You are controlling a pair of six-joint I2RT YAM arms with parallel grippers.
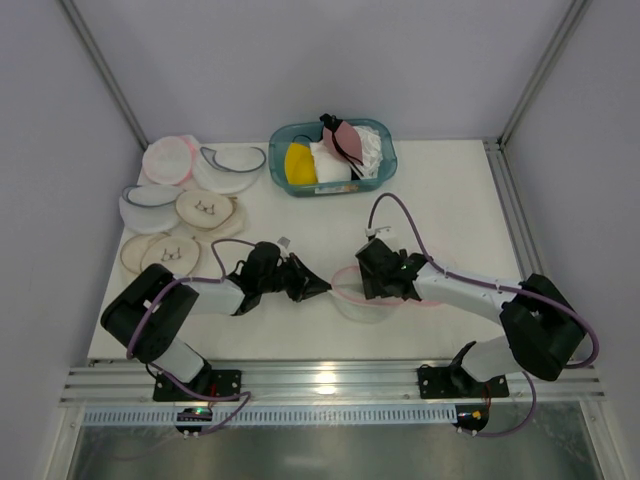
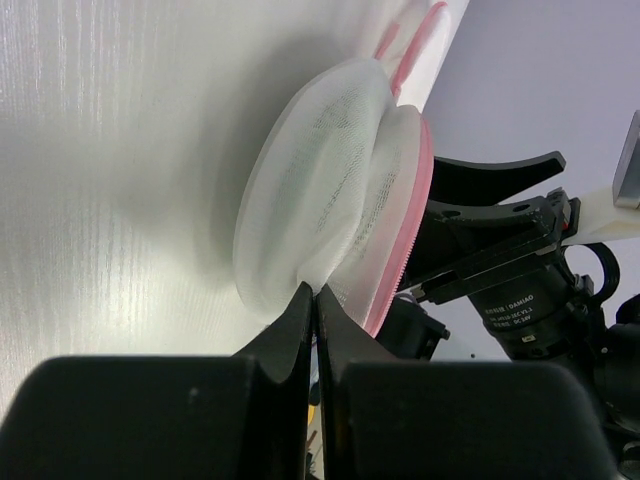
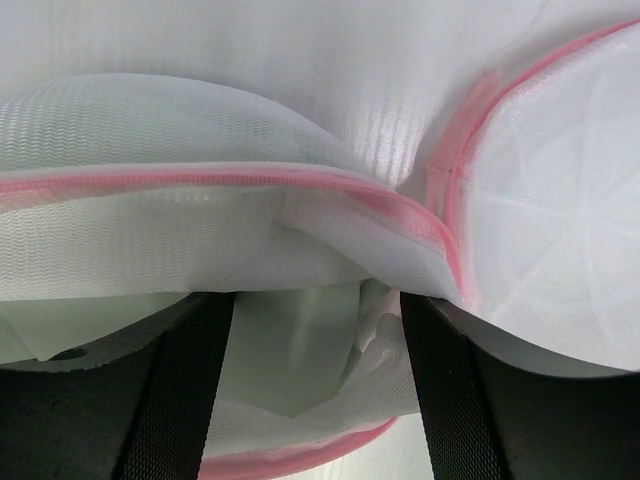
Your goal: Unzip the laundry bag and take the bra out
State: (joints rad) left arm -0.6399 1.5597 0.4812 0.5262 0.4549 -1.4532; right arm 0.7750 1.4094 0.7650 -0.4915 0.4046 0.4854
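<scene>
White table (image 1: 330, 225), bag (image 2: 320, 190) at 5 o'clock; my left gripper (image 2: 315, 297) pinches its mesh tight; right gripper (image 3: 315, 320) gapes wide astride the bra (image 3: 295, 365).

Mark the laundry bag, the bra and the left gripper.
laundry bag (image 2: 320, 190), left wrist view, mesh dome.
bra (image 3: 295, 365), right wrist view, pale green fold inside the bag.
left gripper (image 2: 316, 300), left wrist view, between fingertips shut on the mesh.

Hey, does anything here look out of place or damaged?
Nothing spilled or torn. The laundry bag is pulled out of shape, mesh pinched in the left gripper, pink rim gaping. In the teal basket, bras lie heaped, a black strap poking over the back rim.
</scene>
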